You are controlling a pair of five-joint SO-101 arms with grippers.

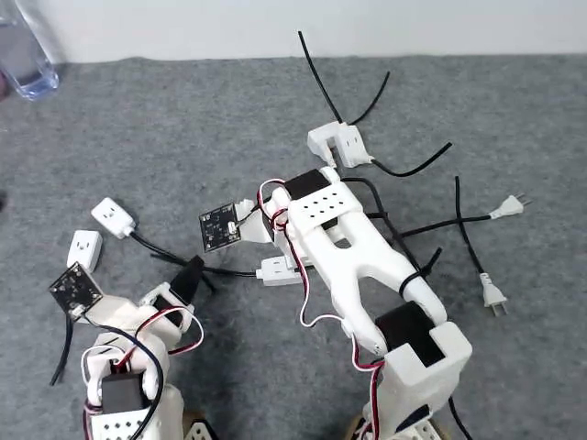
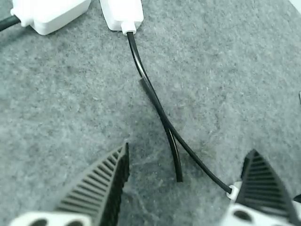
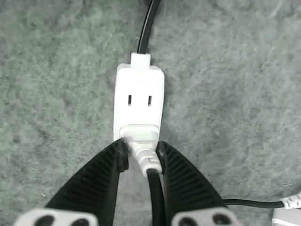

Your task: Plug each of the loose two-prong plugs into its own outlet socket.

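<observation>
Grey felt table spans high view. Right arm, frame centre. Right gripper clamped on white plug, which butts into end of outlet socket. Left gripper, lower left of high view, jaws apart over black cords. Upper loose plug and lower loose plug lie on table at right.

place: robotics lab bench | cue: grey felt mat, white wall

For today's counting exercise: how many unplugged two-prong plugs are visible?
2, both at the table's right side: far plug, near plug. Others may be hidden.
</observation>
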